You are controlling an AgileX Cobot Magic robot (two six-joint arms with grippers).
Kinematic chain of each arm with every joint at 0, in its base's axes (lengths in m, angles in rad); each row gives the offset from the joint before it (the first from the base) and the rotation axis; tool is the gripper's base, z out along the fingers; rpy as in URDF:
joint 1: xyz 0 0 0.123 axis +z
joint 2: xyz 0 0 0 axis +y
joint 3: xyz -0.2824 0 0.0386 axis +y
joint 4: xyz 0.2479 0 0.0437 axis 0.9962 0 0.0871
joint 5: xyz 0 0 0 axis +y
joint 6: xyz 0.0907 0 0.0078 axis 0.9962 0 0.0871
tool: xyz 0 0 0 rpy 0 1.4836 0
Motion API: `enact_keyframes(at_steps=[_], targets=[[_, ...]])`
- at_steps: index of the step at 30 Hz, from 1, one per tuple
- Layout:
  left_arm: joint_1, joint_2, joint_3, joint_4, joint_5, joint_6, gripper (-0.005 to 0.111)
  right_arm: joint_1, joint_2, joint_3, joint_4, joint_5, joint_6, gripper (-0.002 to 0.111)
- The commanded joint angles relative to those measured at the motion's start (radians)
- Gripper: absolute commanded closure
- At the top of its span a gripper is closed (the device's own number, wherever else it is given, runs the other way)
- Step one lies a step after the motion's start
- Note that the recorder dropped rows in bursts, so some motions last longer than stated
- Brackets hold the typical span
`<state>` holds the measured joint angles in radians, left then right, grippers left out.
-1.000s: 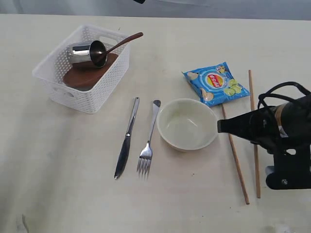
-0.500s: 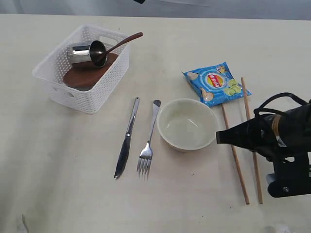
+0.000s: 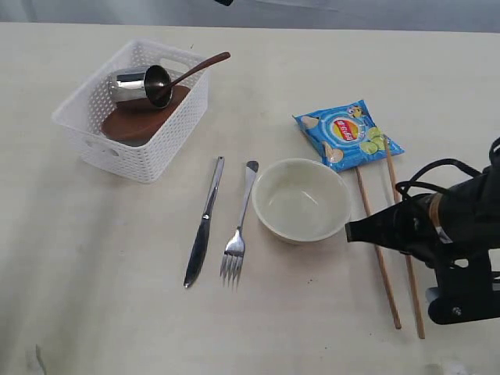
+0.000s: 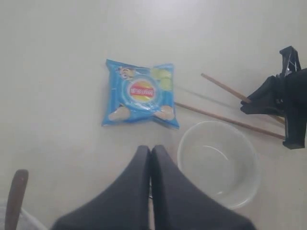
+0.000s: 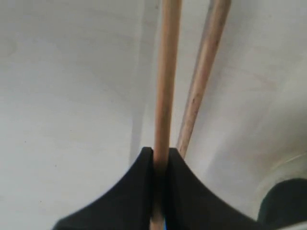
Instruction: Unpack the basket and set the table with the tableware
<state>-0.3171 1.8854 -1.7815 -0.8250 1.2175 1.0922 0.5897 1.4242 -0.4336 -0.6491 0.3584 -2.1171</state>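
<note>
- White perforated basket [image 3: 86, 117], on the table [image 3: 94, 258] at the exterior view's upper left, holds a tipped steel cup [image 3: 129, 86], brown plate [image 3: 141, 121] and wooden spoon [image 3: 195, 69].
- Right gripper [image 5: 160, 155] pinches one round wooden chopstick [image 5: 165, 72].
- Left gripper [image 4: 150, 151]: jaws pressed together.

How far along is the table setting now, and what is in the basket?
Done: the knife, fork and bowl lie on the table, with one chopstick beside the bowl.
In hand: the right gripper is shut on the second chopstick, next to the first.
Left: the steel cup, wooden spoon and brown plate sit in the basket. The left gripper is shut and empty.
</note>
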Motion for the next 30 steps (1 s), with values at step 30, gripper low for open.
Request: enact_keyframes(at_steps=[30], targets=[[0.004,0.0,0.006,-0.018,0.004,0.029,0.107,-0.089,0.082,0.002,-0.076,-0.145,0.002,0.077]])
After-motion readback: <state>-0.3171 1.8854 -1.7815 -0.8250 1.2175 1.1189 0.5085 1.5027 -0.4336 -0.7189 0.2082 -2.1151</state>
